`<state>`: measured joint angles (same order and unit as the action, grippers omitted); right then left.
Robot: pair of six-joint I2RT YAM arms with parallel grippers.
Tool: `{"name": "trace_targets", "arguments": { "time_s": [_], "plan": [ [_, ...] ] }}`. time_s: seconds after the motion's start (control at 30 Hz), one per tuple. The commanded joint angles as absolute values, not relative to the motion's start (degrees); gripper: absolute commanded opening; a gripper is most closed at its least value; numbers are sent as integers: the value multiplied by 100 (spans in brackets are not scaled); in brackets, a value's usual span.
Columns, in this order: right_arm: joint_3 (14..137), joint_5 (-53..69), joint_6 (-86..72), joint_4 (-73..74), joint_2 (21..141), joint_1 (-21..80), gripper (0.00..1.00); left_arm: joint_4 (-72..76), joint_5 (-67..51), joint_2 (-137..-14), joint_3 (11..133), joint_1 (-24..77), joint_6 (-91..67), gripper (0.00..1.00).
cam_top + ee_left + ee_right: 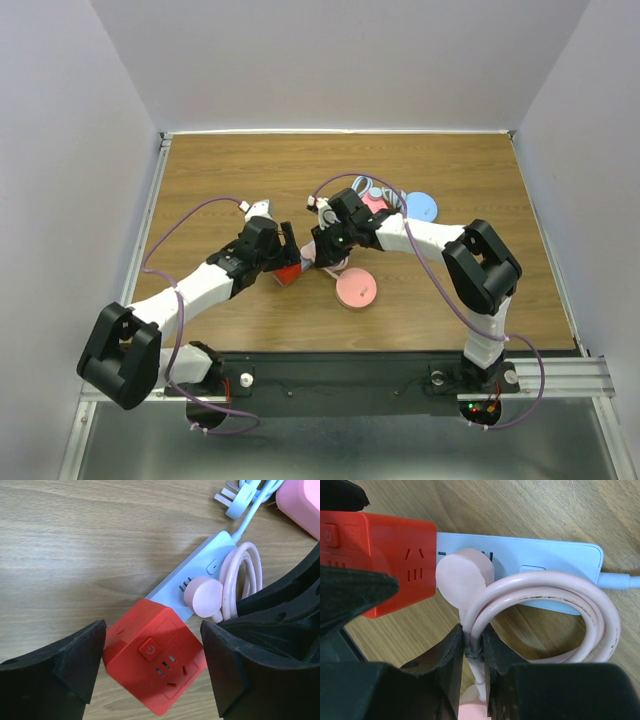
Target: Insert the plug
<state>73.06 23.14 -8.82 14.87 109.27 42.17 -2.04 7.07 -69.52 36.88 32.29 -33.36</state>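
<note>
While the left gripper (152, 626) stands with jaws wide apart on either side of the red cube socket (150, 675), the right gripper (473, 641) is clamped on the pink cable (606, 625) just below the pink plug (464, 577). Plug: round head against the face of the light-blue power strip (540, 555), at 3 o'clock of the cube in the right wrist view; prongs possibly not fully seated. Table (200, 180): this group at centre, pink disc (355, 289) at its 5 o'clock, blue disc (420, 207) at its 2 o'clock.

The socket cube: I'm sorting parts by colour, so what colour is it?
The socket cube is red; the left wrist view shows it best.
</note>
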Motion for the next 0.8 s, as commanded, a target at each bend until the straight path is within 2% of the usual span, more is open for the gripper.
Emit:
{"name": "trace_targets", "arguments": {
  "time_s": [0.0,0.27,0.4,0.53,0.77],
  "plan": [
    [7515,2057,-747,1573,11039,4210,1,139,483,-7031,4121,3296,-2998,89],
    [7567,2013,-888,1573,10995,4157,0,650,125,-7838,4517,2936,-2434,83],
    [7629,2030,-923,1573,11057,4157,0,870,-333,-8190,4763,2918,-2286,72],
    [7646,2039,-975,1582,11039,4096,1,1002,-369,-8095,4527,2918,-2215,69],
    [7690,2048,-1028,1582,11021,4052,0,1178,-483,-7867,4096,2918,-2267,55]
  ]
}}
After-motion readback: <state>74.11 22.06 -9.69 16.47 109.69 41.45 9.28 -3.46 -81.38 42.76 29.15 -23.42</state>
